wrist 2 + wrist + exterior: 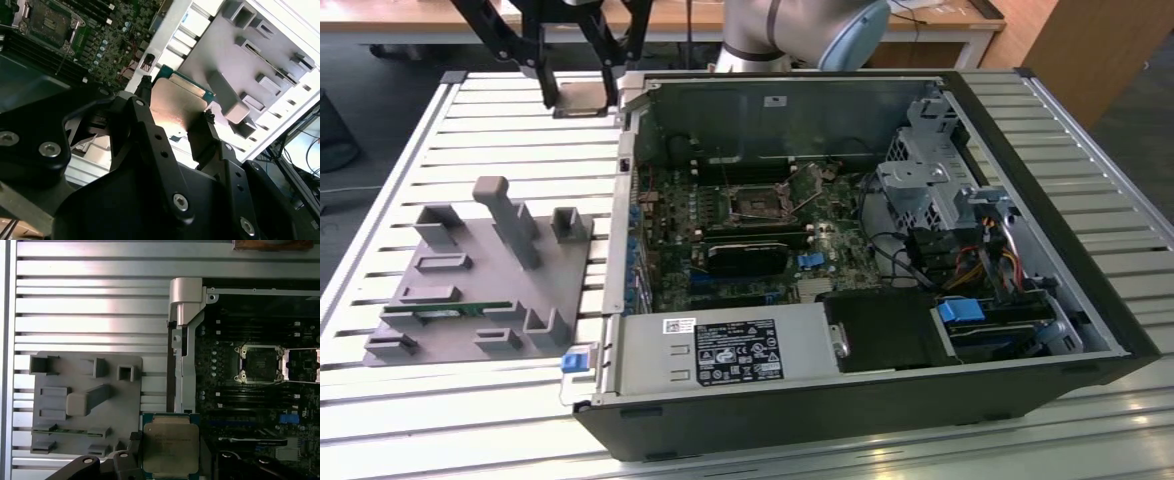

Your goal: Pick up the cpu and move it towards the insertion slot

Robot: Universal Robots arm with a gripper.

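My gripper (pixel 175 102) is shut on the cpu (pixel 177 107), a flat square chip with a silvery top and a green rim, with a black finger on each of two opposite edges. In the exterior view the gripper (pixel 580 95) holds the cpu (pixel 584 97) above the slatted table, just outside the open computer case on the exterior view's left, at the far end. The first wrist view has the cpu (pixel 170 445) over the case's side wall. The insertion slot (pixel 754 200), a square socket with a shiny frame and dark centre, lies on the motherboard (pixel 260 365), apart from the cpu.
The open computer case (pixel 1067 200) lies on the slatted table (pixel 494 130), with drive cages, cables and a power supply (pixel 720 350) inside. A long black card (pixel 747 255) sits near the socket. A grey plastic fixture (pixel 480 270) holding a green memory stick (pixel 447 312) stands on the exterior view's left.
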